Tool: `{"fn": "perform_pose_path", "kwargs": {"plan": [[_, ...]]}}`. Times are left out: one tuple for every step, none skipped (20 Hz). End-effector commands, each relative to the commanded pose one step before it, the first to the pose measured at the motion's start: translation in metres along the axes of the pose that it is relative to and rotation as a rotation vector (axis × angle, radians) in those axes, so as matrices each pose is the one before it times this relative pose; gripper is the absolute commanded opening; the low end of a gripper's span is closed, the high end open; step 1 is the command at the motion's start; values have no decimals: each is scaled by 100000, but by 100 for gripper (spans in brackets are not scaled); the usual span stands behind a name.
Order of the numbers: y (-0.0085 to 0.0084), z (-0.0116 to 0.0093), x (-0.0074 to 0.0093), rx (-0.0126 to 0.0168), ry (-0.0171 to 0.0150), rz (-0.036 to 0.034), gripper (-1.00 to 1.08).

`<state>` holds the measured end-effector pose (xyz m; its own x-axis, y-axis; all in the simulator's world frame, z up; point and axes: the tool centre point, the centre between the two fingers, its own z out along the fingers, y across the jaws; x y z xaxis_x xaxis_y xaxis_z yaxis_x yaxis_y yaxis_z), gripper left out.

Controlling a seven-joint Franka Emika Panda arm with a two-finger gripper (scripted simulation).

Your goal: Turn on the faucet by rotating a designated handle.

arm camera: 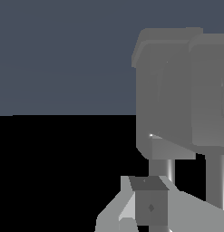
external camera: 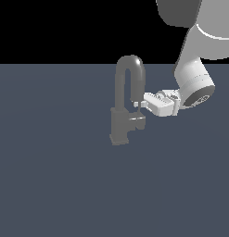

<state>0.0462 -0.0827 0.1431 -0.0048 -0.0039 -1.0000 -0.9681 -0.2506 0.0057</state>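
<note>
The grey faucet [external camera: 119, 125] stands on the dark floor, its gooseneck spout [external camera: 130, 64] arching towards the exterior view's right. The short handle [external camera: 138, 121] sticks out of the base column on that side. My gripper [external camera: 140, 103] reaches in from the exterior view's right, with its tips at the spout's downturned end, just above the handle and apart from it. In the wrist view the faucet's blocky base [arm camera: 168, 86] is close, with my gripper's lighter fingers [arm camera: 173, 147] under it. The gripper [arm camera: 149, 205] shows no gap between its tips and holds nothing.
The floor [external camera: 51, 185] is flat and dark blue-grey, with a black background beyond it. The white arm [external camera: 194, 78] comes down from the upper part of the exterior view's right.
</note>
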Motion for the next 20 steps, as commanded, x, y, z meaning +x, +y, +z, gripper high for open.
{"fn": "perform_pose_path", "kwargs": {"plan": [[-38, 41, 151, 461, -466, 281, -100], [4, 23, -69, -120, 149, -143, -100], [1, 5, -25, -52, 62, -54, -100], [0, 0, 0, 0, 0, 0, -100], [0, 0, 0, 0, 0, 0, -100], [0, 0, 0, 0, 0, 0, -100], [7, -6, -2, 0, 0, 0, -100], [190, 2, -46, 0, 0, 0, -100], [193, 2, -47, 0, 0, 0, -100], [196, 2, -47, 0, 0, 0, -100], [199, 1, -48, 0, 0, 0, -100], [202, 1, -49, 0, 0, 0, -100], [205, 1, -50, 0, 0, 0, -100], [209, 1, -50, 0, 0, 0, -100], [212, 1, -51, 0, 0, 0, -100], [215, 1, -52, 0, 0, 0, -100], [218, 1, -53, 0, 0, 0, -100], [221, 1, -53, 0, 0, 0, -100], [224, 1, -54, 0, 0, 0, -100], [228, 1, -55, 0, 0, 0, -100]]}}
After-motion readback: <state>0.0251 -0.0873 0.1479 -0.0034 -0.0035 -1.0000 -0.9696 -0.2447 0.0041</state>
